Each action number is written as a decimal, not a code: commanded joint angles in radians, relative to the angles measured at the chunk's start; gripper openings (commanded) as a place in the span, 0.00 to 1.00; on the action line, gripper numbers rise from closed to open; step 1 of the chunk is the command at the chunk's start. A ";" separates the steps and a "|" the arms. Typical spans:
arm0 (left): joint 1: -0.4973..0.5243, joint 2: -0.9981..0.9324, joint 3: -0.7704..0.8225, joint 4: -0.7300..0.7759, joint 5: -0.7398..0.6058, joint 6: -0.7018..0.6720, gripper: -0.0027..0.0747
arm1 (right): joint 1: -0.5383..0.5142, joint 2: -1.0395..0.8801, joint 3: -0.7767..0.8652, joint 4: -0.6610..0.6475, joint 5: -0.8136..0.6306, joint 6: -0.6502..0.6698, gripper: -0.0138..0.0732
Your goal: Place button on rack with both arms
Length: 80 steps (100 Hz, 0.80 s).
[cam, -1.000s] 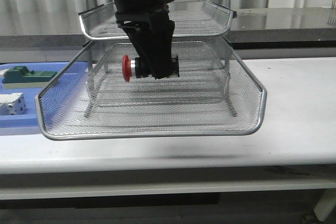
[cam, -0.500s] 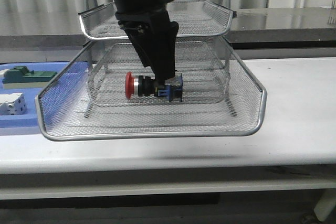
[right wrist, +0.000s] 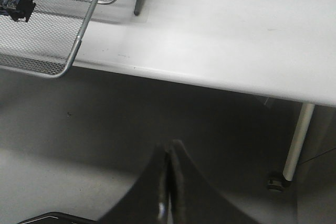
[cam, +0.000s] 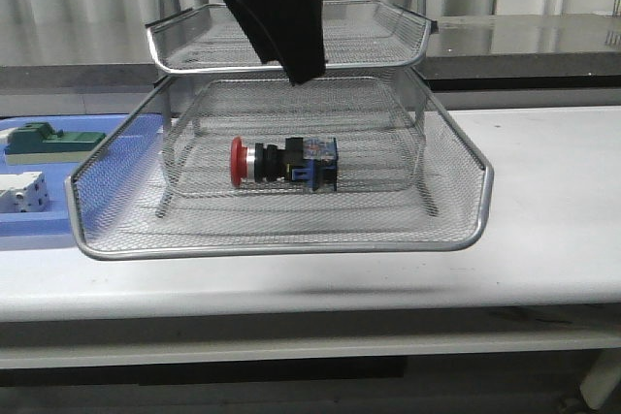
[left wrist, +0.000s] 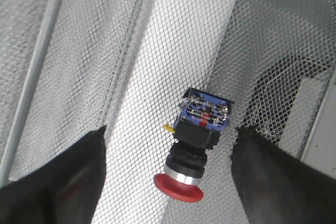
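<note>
Fingers of the left gripper are standing apart, having lifted clear of the button, now lying on its side in the rack (pulled-out tray). Right gripper, fingers pressed together, is hanging beyond the white table edge, over grey floor.

Button: red cap, silver collar, black body, blue rear. Rack: silver mesh. Blue tray, frame left.

front faces rack; both wrists look down, sharing button.
</note>
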<state>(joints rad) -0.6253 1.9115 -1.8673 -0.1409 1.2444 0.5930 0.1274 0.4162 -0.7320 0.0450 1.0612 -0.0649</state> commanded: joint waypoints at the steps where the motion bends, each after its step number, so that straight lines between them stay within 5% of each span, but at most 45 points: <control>1: 0.016 -0.102 -0.033 -0.016 0.029 -0.031 0.66 | -0.004 0.007 -0.033 -0.008 -0.056 -0.004 0.08; 42: 0.243 -0.323 0.027 -0.035 0.029 -0.144 0.66 | -0.004 0.007 -0.033 -0.008 -0.056 -0.004 0.08; 80: 0.450 -0.609 0.347 -0.079 -0.137 -0.143 0.66 | -0.004 0.007 -0.033 -0.008 -0.056 -0.004 0.08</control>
<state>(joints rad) -0.2053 1.3966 -1.5615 -0.1798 1.2180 0.4593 0.1274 0.4162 -0.7320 0.0450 1.0612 -0.0649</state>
